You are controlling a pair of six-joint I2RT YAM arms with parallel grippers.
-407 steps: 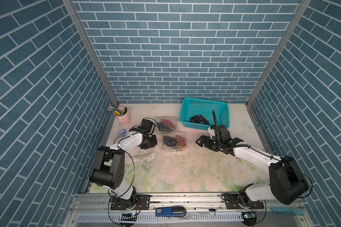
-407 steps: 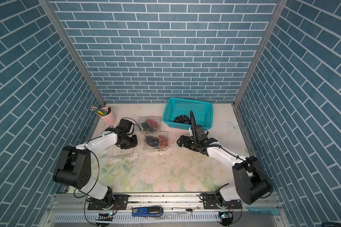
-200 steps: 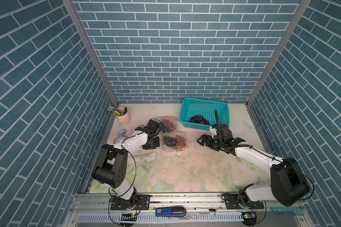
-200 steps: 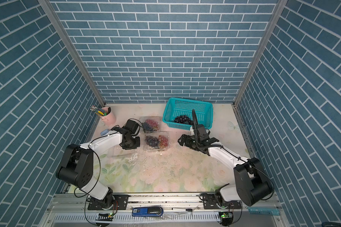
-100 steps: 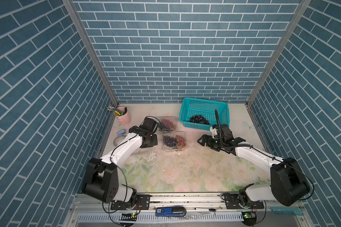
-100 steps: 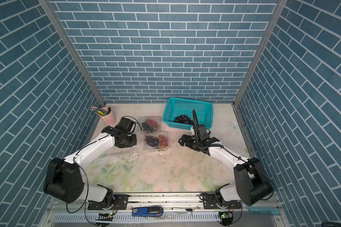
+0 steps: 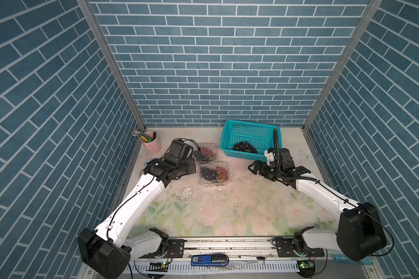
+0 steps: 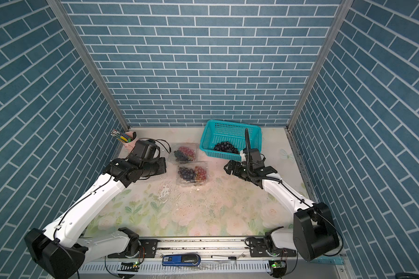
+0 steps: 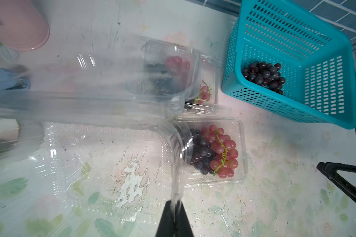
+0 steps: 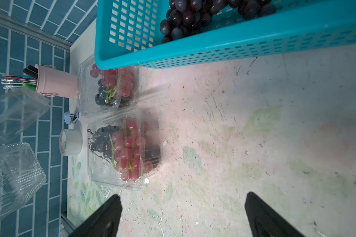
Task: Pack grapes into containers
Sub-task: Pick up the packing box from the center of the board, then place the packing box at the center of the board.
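Left gripper [image 9: 174,205] pinching clear container [image 9: 111,98] by its edge | right gripper [image 10: 183,196] spread, grapes [image 10: 123,151] near, not touching

I see the near clear plastic box [image 7: 213,183] holding a bunch of red and purple grapes [image 7: 213,172]. The far clear plastic box [image 7: 213,146] sits just behind it. Right of that is the teal plastic basket [image 7: 249,134], with dark round grapes [image 7: 244,146] inside. On the left are the pink cup of pens [image 7: 152,146] and the empty clear plastic box [image 9: 103,160].
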